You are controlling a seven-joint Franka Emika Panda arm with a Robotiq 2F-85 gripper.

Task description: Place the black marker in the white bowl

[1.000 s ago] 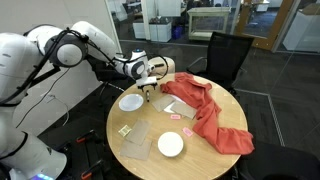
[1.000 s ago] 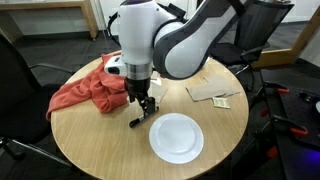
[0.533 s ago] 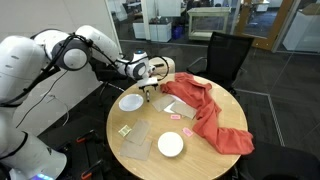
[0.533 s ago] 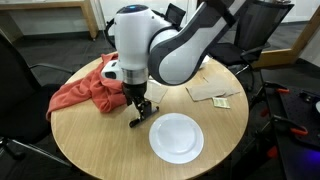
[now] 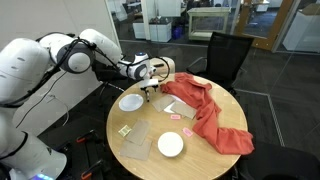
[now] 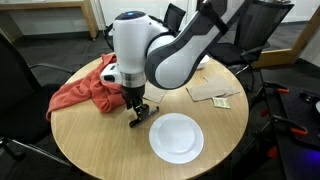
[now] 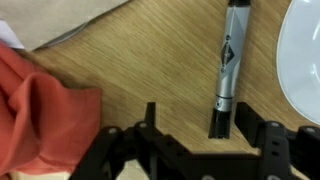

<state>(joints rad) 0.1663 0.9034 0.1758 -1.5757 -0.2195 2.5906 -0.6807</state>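
The gripper [image 5: 148, 90] hangs low over the round wooden table [image 5: 155, 122], a little in from the edge where the arm reaches in. Its jaws are spread open and grip nothing. In the wrist view the gripper [image 7: 210, 122] has its two dark fingers [image 7: 150, 115] on either side of the near end of the black marker [image 7: 228, 60], and a gap shows on both sides.

The marker lies flat on the bare wood. From the wrist its barrel looks grey and its near end black. In an exterior view the marker [image 6: 138, 121] lies slanted under the gripper [image 6: 138, 108]. It is just beside a white plate [image 6: 176, 137] that sits close to the edge of the tabletop nearest that camera. The marker and plate do not touch.

The plate [image 5: 130, 102] has a greyer centre and shows as a white curve at the side of the wrist view [image 7: 305, 60].

The white bowl [image 5: 171, 144] stands near the table edge nearest the other exterior camera, well apart from the gripper and the marker. It is evenly bright inside.

A red cloth [image 5: 205, 110] is heaped from the far edge across the side of the tabletop away from the arm. In the wrist view the cloth [image 7: 40, 110] lies beside one finger.
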